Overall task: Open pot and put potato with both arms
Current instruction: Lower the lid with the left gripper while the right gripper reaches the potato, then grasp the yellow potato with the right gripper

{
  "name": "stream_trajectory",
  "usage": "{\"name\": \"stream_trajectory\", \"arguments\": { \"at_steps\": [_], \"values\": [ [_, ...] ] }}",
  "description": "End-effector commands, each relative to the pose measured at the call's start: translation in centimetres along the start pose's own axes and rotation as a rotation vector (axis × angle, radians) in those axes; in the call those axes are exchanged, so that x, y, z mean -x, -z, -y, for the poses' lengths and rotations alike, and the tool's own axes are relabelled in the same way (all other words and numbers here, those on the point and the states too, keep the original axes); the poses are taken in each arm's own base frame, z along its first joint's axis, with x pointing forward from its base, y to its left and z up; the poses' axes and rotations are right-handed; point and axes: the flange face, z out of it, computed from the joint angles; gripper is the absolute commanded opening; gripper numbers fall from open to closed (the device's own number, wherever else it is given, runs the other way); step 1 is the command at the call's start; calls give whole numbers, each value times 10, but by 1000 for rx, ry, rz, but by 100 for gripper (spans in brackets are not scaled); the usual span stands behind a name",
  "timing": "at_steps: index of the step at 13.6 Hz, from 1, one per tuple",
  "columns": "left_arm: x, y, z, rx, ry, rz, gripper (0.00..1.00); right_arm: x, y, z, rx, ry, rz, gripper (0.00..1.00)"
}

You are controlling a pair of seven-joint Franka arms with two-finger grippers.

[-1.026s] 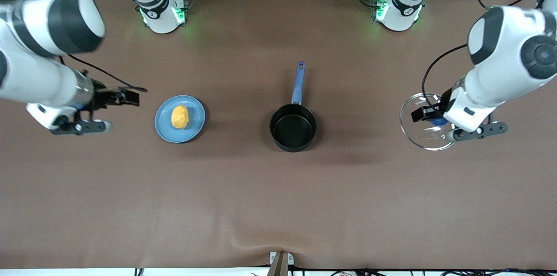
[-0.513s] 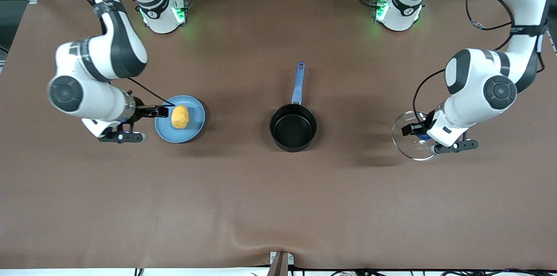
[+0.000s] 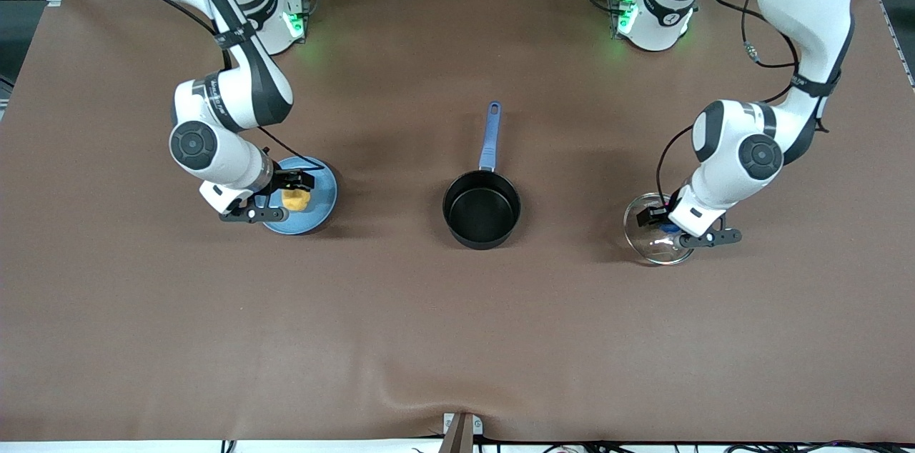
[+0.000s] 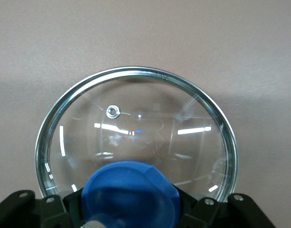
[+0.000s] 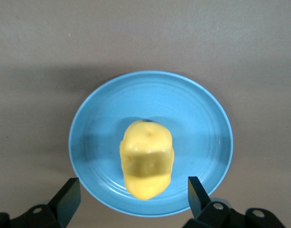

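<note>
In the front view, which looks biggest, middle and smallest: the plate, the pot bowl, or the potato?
1. Plate and pot bowl: they look about alike across, so no clear winner.
2. Potato: clearly smallest, partly covered by the right gripper.

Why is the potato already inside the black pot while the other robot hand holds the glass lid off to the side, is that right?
Not quite. The potato is not in the pot, which is empty in the front view; it lies on the blue plate, with the right hand open over it, as the right wrist view shows. The left hand does hold the lid aside.
</note>
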Motion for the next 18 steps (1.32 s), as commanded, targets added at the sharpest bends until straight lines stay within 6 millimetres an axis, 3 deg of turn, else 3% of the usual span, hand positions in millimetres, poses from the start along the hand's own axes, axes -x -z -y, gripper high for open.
{"name": "stream_trajectory", "arguments": {
  "at_steps": [1, 4, 11, 12, 13, 14, 15, 18],
  "values": [
    [-3, 7, 12, -22, -20, -30, 33, -2, -18, -2, 1, 23, 0, 100],
    [-3, 3, 12, -19, -20, -31, 38, -1, -31, -4, -2, 25, -14, 100],
    [-2, -2, 12, -23, -28, -32, 39, 6, -53, -13, -1, 32, -8, 87],
    [-2, -2, 11, -23, -29, -32, 40, 6, -55, -13, -1, 32, -7, 79],
    [-2, -2, 12, -23, -28, -32, 69, 7, -55, -11, 0, 35, -5, 63],
    [-2, -1, 11, -23, -29, -34, 100, 6, -55, -10, 0, 38, -7, 38],
    [-2, -1, 10, -22, -31, -35, 100, 6, -54, -9, 1, 40, -7, 25],
    [-3, 0, 11, -23, -29, -37, 100, 1, -44, -5, -2, 45, -20, 2]
  ]
}}
